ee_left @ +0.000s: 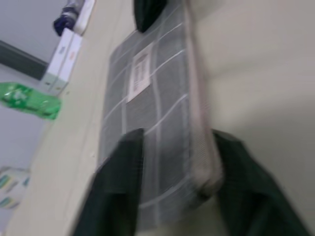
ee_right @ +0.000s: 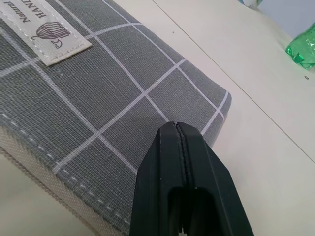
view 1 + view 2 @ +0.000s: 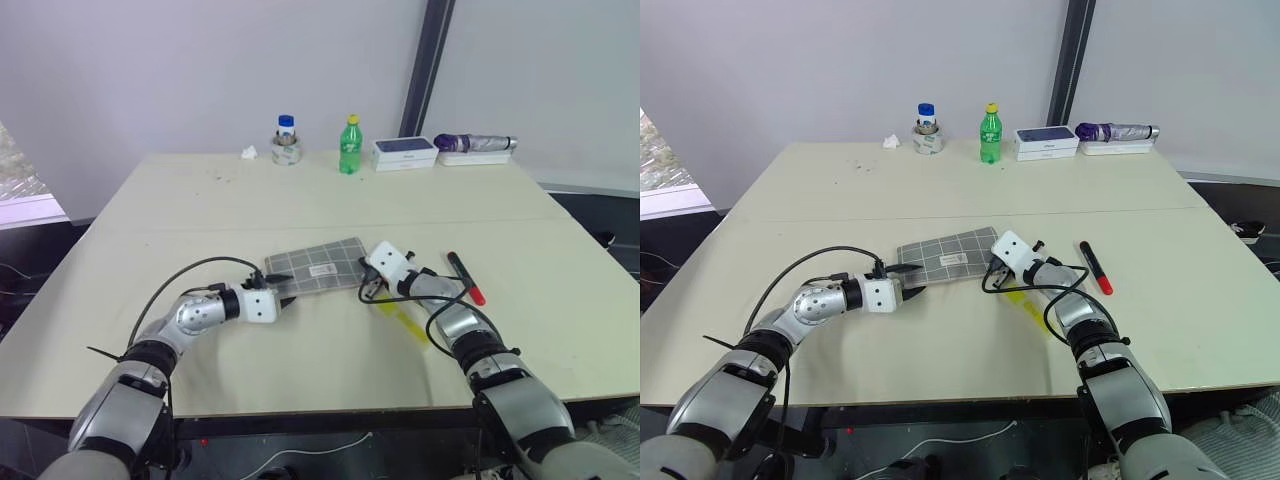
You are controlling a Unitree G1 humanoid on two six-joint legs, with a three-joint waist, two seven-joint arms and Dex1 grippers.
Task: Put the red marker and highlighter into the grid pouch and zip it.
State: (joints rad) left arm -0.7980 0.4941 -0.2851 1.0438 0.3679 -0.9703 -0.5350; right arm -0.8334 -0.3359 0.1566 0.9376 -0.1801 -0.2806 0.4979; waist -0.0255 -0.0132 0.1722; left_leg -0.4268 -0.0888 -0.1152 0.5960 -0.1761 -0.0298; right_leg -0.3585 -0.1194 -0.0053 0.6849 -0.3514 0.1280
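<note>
The grid pouch [image 3: 315, 267] lies flat near the middle of the frame on the pale table [image 3: 300, 200], grey fabric crossed by thin white lines, a small white label on its face and a beige zipper band along its near edge. The left gripper [image 3: 283, 299] straddles the pouch's left end, its fingers [image 1: 118, 187] on either side of the zipper edge. The right gripper [image 3: 368, 287], pressed together, rests against the pouch's right corner. The yellow highlighter [image 3: 405, 318] lies under the right wrist; the red marker [image 3: 465, 277] lies to its right.
</note>
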